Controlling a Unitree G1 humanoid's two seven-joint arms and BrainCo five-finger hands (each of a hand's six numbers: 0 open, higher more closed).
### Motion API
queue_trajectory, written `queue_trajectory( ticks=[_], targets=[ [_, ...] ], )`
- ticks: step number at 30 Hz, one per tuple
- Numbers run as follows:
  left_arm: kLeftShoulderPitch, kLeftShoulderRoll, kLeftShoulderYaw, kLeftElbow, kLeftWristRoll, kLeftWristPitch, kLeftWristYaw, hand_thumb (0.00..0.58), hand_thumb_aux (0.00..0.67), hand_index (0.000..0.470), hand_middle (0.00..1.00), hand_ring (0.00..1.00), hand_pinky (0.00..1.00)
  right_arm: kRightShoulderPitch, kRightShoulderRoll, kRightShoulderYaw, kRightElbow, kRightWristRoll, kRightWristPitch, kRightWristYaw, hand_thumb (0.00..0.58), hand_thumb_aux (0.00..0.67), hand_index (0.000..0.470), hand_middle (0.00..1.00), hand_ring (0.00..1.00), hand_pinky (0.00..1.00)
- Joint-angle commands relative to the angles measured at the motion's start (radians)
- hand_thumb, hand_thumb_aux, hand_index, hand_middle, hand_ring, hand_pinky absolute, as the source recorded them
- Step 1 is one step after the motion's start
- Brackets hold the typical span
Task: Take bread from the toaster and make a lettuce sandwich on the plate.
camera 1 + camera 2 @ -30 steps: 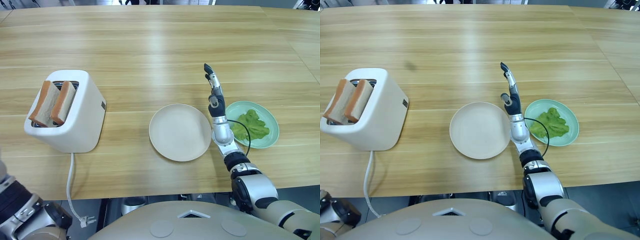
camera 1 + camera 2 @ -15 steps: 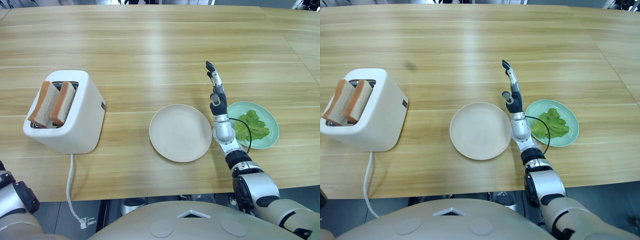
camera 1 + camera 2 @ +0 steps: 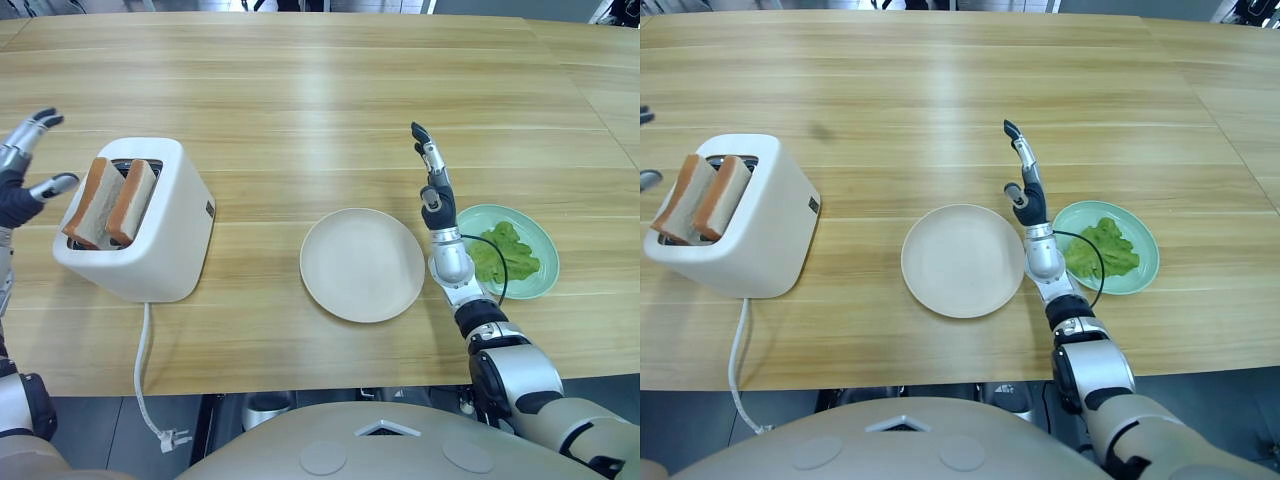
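Key relation: the 2 browned bread slices (image 3: 92, 200) (image 3: 130, 195) stand in the white rounded toaster (image 3: 160, 250), at approx 3 o'clock from the L hand (image 3: 20, 180) and just beside it, w/ the near slice closest. Their tops stick up out of the slots. Their long axis runs approx along the 1–7 o'clock line, broad faces toward the hand.

L hand hovers off the toaster's left side w/ fingers spread, holding nothing and not touching bread or toaster. It's clearly the nearer one for the pull.

R hand (image 3: 432, 178) is well apart from the bread. It's upright over the wooden tabletop (image 3: 300, 90), fingers straight and pointing to 12 o'clock, also empty. It sits between the round beige plate (image 3: 362, 265) and the pale green plate (image 3: 545, 265).

Count:
- 1 toaster
- 2 slices
- 2 plates
- 1 green lettuce heap (image 3: 505, 252), on the green plate

Beige plate is bare, at approx 3 o'clock from the toaster; green plate is just past it, same direction. White power cord (image 3: 140, 370) trails off the tabletop edge toward 6 o'clock, unplugged.

Judgement: sandwich not started. Next is probably a side-on pinch of the near slice, lifting straight up.
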State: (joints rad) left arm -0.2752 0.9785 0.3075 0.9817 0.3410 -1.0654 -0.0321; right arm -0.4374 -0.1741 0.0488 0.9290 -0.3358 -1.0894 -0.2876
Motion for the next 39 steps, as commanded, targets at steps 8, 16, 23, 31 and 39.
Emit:
queue_trajectory(
  ticks=[8, 16, 23, 31, 39],
  targets=[
    [0.116, 0.029, -0.11, -0.029, -0.008, 0.007, -0.039, 0.0, 0.0, 0.0, 0.0, 0.0, 0.0, 0.014, -0.021, 0.006, -0.02, 0.019, 0.023, 0.034, 0.0, 0.0, 0.0, 0.0, 0.0, 0.0],
    [0.159, 0.072, -0.102, -0.065, -0.015, 0.044, 0.002, 0.0, 0.0, 0.0, 0.0, 0.0, 0.0, 0.019, -0.034, -0.002, -0.036, 0.025, 0.031, 0.043, 0.0, 0.0, 0.0, 0.0, 0.0, 0.0],
    [0.188, 0.107, -0.071, -0.102, -0.021, 0.068, 0.081, 0.0, 0.0, 0.0, 0.0, 0.0, 0.0, 0.022, -0.033, 0.001, -0.039, 0.029, 0.035, 0.051, 0.0, 0.0, 0.0, 0.0, 0.0, 0.0],
    [0.233, 0.092, -0.049, -0.149, -0.159, 0.039, -0.013, 0.0, 0.0, 0.0, 0.0, 0.0, 0.0, 0.029, -0.047, -0.006, -0.04, 0.035, 0.037, 0.055, 0.0, 0.0, 0.0, 0.0, 0.0, 0.0],
    [0.287, 0.035, -0.101, -0.176, -0.193, 0.021, -0.126, 0.0, 0.0, 0.0, 0.0, 0.0, 0.0, 0.017, -0.078, -0.002, -0.064, 0.026, 0.055, 0.067, 0.0, 0.0, 0.0, 0.0, 0.0, 0.0]
  ],
)
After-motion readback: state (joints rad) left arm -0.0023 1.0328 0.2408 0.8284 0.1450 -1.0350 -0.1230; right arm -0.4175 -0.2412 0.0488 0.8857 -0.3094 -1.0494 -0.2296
